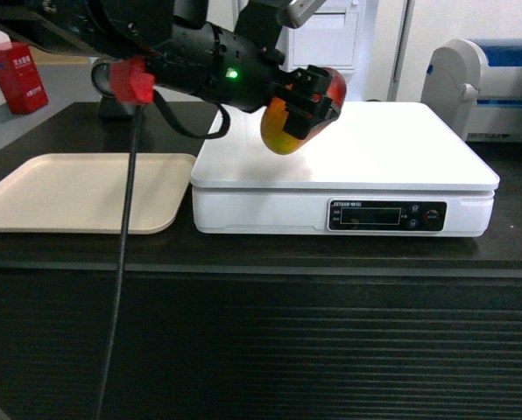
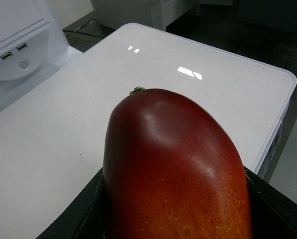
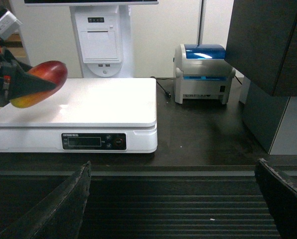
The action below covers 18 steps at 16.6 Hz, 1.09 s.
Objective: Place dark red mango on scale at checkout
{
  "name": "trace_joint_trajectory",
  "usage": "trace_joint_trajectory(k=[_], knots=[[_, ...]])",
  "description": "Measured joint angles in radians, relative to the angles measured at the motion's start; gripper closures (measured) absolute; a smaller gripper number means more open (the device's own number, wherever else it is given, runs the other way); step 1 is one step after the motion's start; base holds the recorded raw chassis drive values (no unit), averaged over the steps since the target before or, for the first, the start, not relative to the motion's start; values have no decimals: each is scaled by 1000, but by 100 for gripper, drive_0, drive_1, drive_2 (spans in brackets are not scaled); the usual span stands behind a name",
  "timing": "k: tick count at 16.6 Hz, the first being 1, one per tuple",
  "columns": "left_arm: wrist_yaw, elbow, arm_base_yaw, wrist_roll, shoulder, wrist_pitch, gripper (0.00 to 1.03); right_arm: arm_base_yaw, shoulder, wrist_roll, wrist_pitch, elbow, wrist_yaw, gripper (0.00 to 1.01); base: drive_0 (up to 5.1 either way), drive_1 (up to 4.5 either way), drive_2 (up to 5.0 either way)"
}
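Glossy dark red mango [image 1: 289,131], yellow at base, clamped in left gripper [image 1: 306,103] above white scale [image 1: 375,162]; right gripper [image 3: 173,199] jaws wide.

Scale [image 1: 344,162]: small white brand print top-left of the black display panel [image 1: 386,215], too small to read. Red box [image 1: 17,77] at far left has white characters on its face, illegible. No other text, nos. or signs readable in any view.
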Motion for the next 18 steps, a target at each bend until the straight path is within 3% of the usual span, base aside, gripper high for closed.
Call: trace_joint_trajectory(k=[5,10,15,16,17,18], knots=[[-50,272,-50,-51,171,-131,37,0,0,0,0,0,0,3,0,0,0],[-140,607,-77,-103,355,-291,37,0,0,0,0,0,0,3,0,0,0],[-221,919,-105,-108,528,-492,37,0,0,0,0,0,0,3,0,0,0],[-216,919,-106,-111,536,-478,16,0,0,0,0,0,0,3,0,0,0],[-196,773,-107,-111,479,-402,6,0,0,0,0,0,0,3,0,0,0],[-186,613,-107,-119,356,-286,5,0,0,0,0,0,0,3,0,0,0]])
